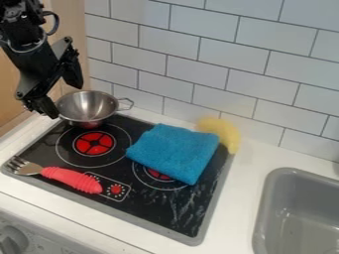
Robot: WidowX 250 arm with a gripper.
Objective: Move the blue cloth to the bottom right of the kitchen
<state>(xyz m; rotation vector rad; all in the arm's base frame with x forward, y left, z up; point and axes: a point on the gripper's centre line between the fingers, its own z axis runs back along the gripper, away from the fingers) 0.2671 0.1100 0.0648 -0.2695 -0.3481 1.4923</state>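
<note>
hand [65,98], fingers spread, near metal pot [84,107] | blue cloth [175,150] on stove [162,211] | yellow item [228,133] behind | red-handled fork [71,179] front-left

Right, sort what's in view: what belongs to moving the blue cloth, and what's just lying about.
Part of the job:
blue cloth, spread on the stove
gripper

Just lying about:
metal pot
red-handled fork
banana

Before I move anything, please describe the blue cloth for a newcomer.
Find the black stovetop beside the grey sink. A four-cornered blue cloth partly covers its burner nearer the sink. It alone is blue; the curved thing behind it is yellow.
</note>
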